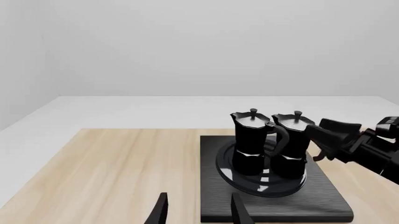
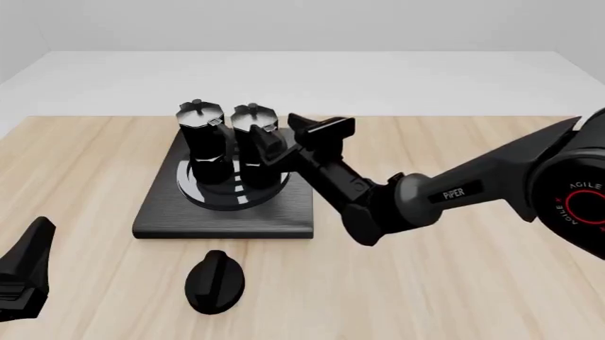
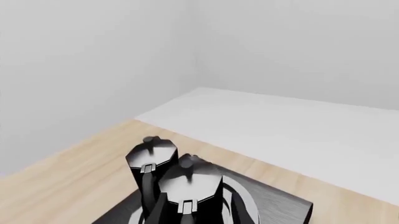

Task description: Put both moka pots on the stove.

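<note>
Right claw (image 2: 300, 144) spread beside right moka pot (image 2: 259, 145), fingertips partly hidden; left claw (image 1: 198, 211) spread, mostly cropped.

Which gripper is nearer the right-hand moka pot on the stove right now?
Right. The right gripper sits right beside the right-hand moka pot on the stove, jaws spread at its handle side. The left gripper hangs back at the table's near left edge, well short of the stove.

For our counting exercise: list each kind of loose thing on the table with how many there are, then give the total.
Moka pots: 2 (left pot, right pot)
Stove: 1
Knob: 1
Total: 4
</note>
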### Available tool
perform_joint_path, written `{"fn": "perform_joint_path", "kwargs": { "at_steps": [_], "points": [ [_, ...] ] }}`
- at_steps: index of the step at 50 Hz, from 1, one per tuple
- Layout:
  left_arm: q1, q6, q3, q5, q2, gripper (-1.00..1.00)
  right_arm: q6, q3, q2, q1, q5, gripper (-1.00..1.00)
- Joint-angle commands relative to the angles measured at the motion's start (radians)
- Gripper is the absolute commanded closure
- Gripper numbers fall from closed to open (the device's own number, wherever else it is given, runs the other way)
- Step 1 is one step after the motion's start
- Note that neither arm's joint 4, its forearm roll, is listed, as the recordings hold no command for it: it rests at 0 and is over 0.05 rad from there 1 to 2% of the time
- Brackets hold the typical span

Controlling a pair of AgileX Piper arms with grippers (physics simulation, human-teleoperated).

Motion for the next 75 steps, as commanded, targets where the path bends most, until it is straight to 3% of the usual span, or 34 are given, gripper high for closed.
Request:
{"fn": "perform_joint_path", "kwargs": {
  "at_steps": [1, 38, 75],
  "points": [
    [0.000, 0.000, 0.000, 0.000, 0.000, -1.00, 0.001, 0.016, -0.030, 0.001, 0.006, -1.00],
    [0.000, 0.000, 0.000, 0.000, 0.000, -1.00, -0.019, 0.284, -0.292, -0.003, 0.014, -1.00],
    [0.000, 0.000, 0.000, 0.000, 0.000, -1.00, -0.033, 0.520, -0.692, -0.029, 0.184, -1.00]
  ]
}}
